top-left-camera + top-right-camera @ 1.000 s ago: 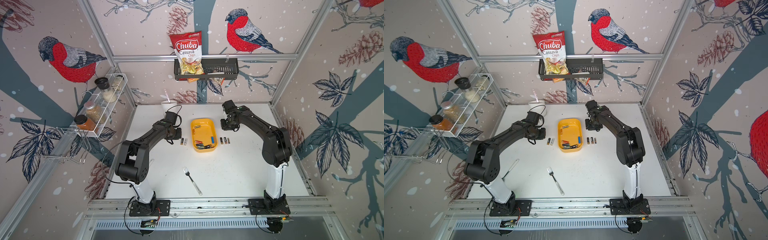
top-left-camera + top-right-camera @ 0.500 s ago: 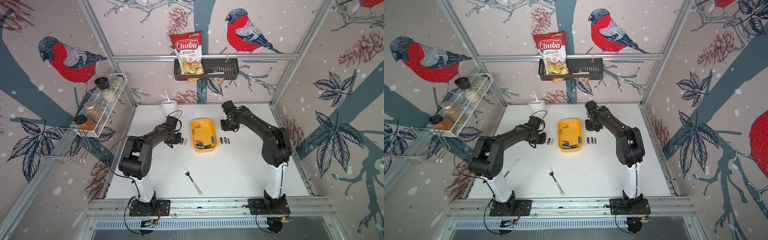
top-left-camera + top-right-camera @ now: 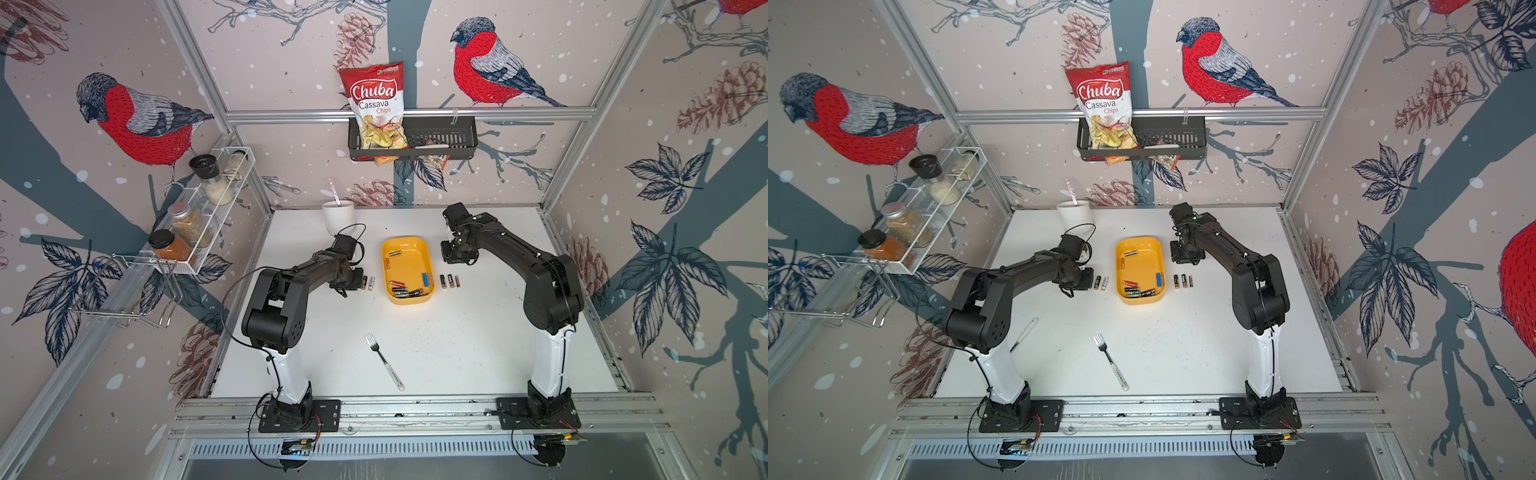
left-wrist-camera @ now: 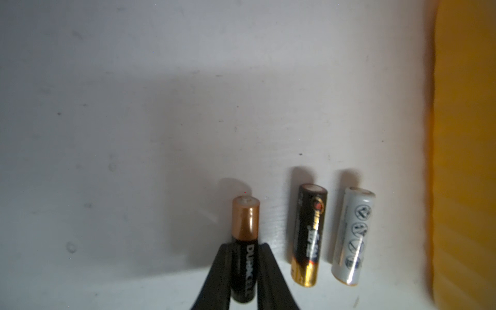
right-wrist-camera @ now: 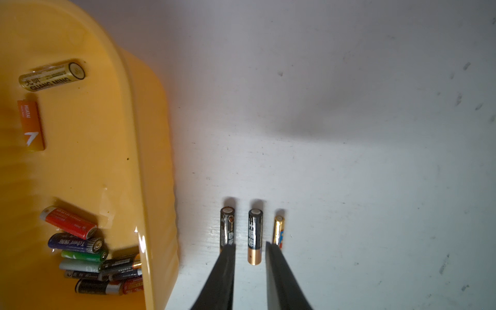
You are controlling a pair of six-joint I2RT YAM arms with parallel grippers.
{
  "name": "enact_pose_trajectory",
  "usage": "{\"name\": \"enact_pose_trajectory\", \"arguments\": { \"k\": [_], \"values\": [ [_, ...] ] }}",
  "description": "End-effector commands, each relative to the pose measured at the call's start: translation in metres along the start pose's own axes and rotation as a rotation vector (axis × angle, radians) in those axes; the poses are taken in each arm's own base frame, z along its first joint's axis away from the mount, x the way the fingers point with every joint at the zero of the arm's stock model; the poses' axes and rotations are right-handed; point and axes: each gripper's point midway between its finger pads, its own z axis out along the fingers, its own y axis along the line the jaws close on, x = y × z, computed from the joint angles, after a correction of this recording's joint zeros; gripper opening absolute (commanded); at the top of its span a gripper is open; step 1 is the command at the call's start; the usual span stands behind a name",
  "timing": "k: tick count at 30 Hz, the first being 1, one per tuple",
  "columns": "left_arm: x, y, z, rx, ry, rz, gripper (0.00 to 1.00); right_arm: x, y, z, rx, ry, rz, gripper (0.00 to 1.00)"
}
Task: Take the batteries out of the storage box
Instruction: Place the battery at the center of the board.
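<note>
- The metal fork [image 3: 384, 361], low in the middle of the frame, has not moved.
- Left of centre, my left arm [image 3: 299, 274] has come down over the last second. Its jaws are clamped on a black and copper Duracell battery [image 4: 245, 214], now down just beside the black and gold battery [image 4: 308, 233] and the white battery [image 4: 353, 236] lying on the white tabletop [image 3: 457, 353].
- I judge letting go comes next, which would make a third one out on that side. I cannot tell whether it touches the tabletop yet.
- At centre, the shallow yellow plastic storage box [image 3: 409, 253] still holds most of the batteries [image 3: 405, 291], clustered at its lower end.
- Just right of it lie three more batteries [image 3: 449, 281]. Above them my right jaws stay slightly apart, empty and unmoved.
</note>
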Motion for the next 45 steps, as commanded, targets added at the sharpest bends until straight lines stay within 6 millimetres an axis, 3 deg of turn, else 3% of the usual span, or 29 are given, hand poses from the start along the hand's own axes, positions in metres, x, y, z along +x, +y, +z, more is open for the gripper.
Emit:
{"name": "enact_pose_trajectory", "arguments": {
  "k": [1, 18, 45],
  "values": [
    [-0.007, -0.003, 0.001, 0.013, -0.018, 0.006, 0.21, 0.001, -0.003, -0.001, 0.013, 0.002, 0.014, 0.27],
    [-0.001, -0.006, 0.008, 0.015, 0.006, 0.004, 0.26, 0.003, -0.004, 0.003, 0.011, 0.007, 0.013, 0.27],
    [-0.011, -0.008, -0.005, 0.007, -0.025, 0.000, 0.32, 0.001, -0.004, 0.000, 0.005, 0.000, 0.012, 0.28]
  ]
}}
